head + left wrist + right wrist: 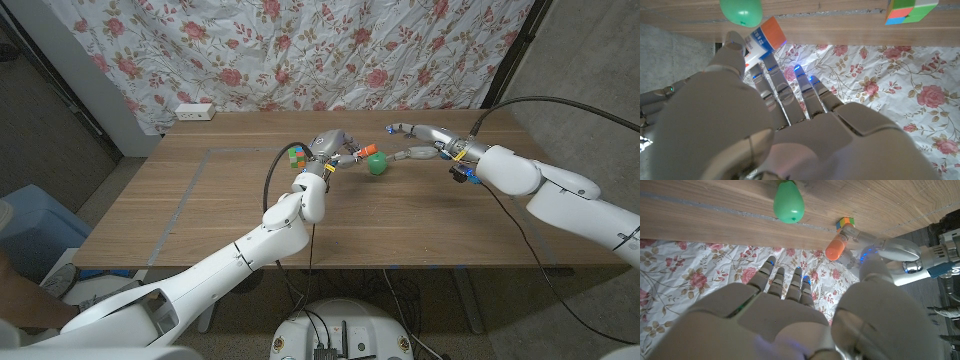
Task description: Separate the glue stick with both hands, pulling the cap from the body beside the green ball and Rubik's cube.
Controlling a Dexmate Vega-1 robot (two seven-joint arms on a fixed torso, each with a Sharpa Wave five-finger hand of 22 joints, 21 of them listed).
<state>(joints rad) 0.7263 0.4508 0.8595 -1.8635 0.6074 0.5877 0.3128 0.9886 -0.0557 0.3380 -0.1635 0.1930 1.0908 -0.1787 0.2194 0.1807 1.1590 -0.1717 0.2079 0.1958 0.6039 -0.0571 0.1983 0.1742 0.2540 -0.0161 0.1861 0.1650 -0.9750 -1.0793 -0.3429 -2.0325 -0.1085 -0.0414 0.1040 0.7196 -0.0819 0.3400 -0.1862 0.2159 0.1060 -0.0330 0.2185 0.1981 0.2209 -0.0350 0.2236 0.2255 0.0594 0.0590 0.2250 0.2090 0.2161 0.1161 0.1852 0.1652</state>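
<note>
My left hand (pixel 333 148) holds the glue stick (pixel 362 153) off the table by its white body, thumb against fingers, with the orange cap (pixel 772 33) pointing toward my right hand. The green ball (pixel 377 165) lies on the table just below the cap. The Rubik's cube (pixel 297 155) sits close to the left hand's other side. My right hand (pixel 418 140) hovers a short way from the cap with its fingers apart and nothing in them. In the right wrist view the cap (pixel 835 249) shows beyond my right hand's fingertips (pixel 775 275), apart from them.
A white power strip (pixel 194 112) lies at the table's far left edge, with a flowered cloth (pixel 330 50) hanging behind the table. A blue bin (pixel 30 225) stands on the floor to the left. Thin lines (pixel 190 180) mark the left part of the tabletop.
</note>
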